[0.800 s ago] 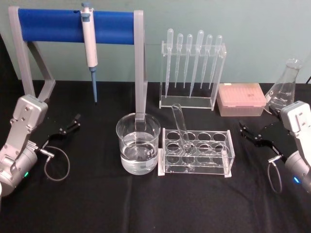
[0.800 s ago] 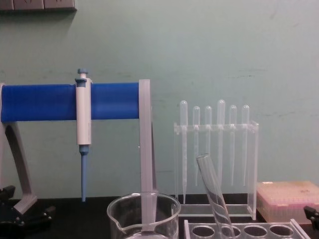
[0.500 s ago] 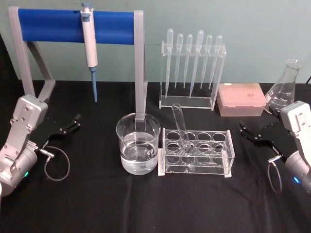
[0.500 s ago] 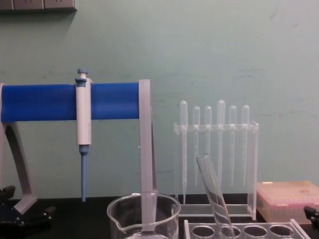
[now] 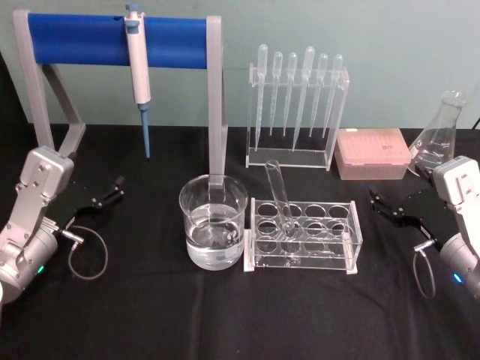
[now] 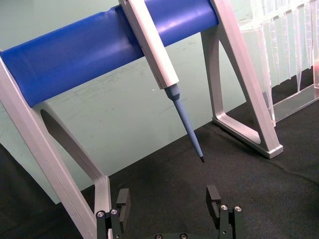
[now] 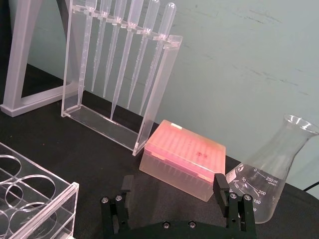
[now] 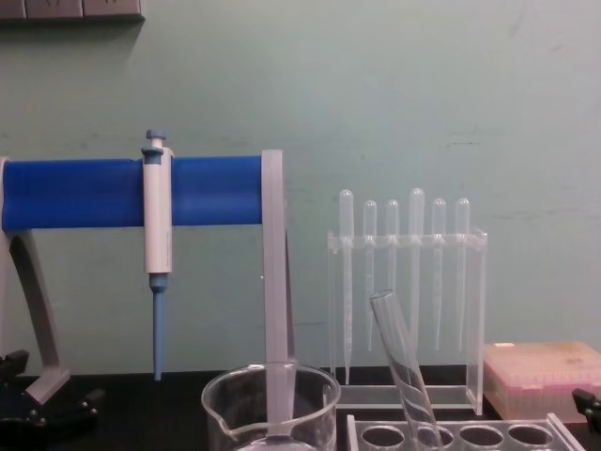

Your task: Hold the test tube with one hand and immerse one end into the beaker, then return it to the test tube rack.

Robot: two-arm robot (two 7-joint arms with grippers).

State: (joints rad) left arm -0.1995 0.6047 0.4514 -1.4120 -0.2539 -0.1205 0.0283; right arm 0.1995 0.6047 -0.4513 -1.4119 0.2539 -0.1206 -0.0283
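Black cloth is covering the lab table (image 5: 225, 322), where a blue-barred stand (image 5: 82, 39) is rising at the far left against a pale green wall. Both arms are resting low at the table's edges. The left gripper (image 5: 111, 192) is lying at the left side, pointing toward the stand, its fingers spread apart and holding nothing. The right gripper (image 5: 382, 207) is sitting at the right side, aimed inward toward the test tube rack (image 5: 355, 240), its fingers likewise parted and empty. The beaker (image 5: 213, 225), partly filled with clear liquid, is standing at the centre, just left of the rack. The test tube (image 5: 278, 191) is leaning in a hole toward the rack's left end, its open top tilting left, well apart from both grippers.
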